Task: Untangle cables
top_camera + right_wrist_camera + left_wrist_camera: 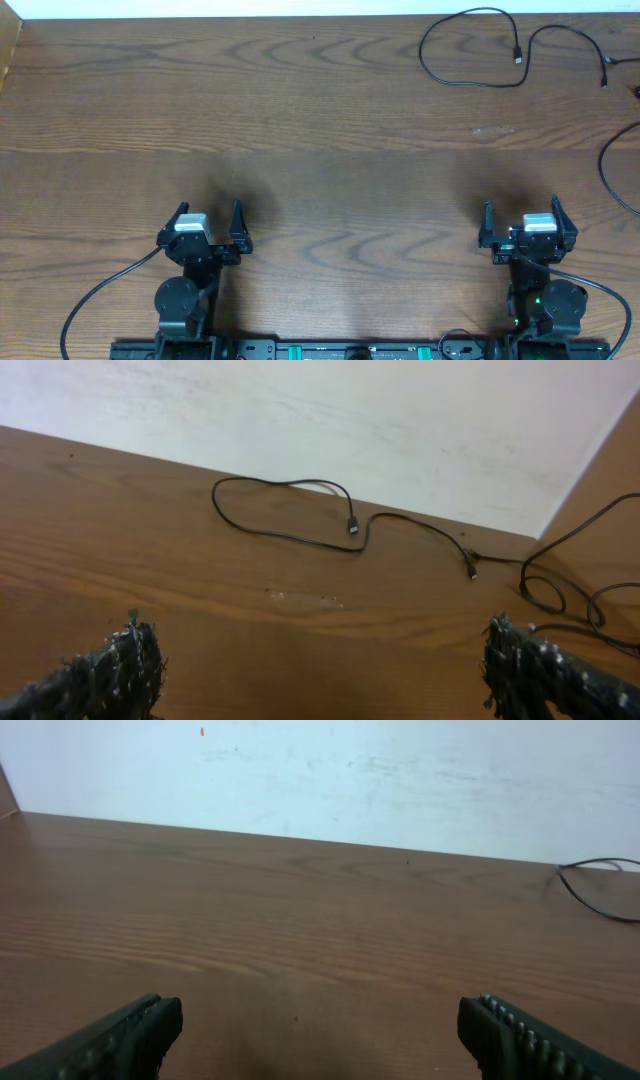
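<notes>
A thin black cable loops at the far right of the wooden table, its plug end inside the loop. It also shows in the right wrist view. A second black cable runs right from it, and another black cord curves at the right edge. No white cord shows. My left gripper is open and empty near the front edge. My right gripper is open and empty near the front right. Only the left is far from the cables.
A pale wall stands behind the table's far edge. More black loops lie at the right in the right wrist view. A cable loop shows far right in the left wrist view. Thick black arm wires trail near the front.
</notes>
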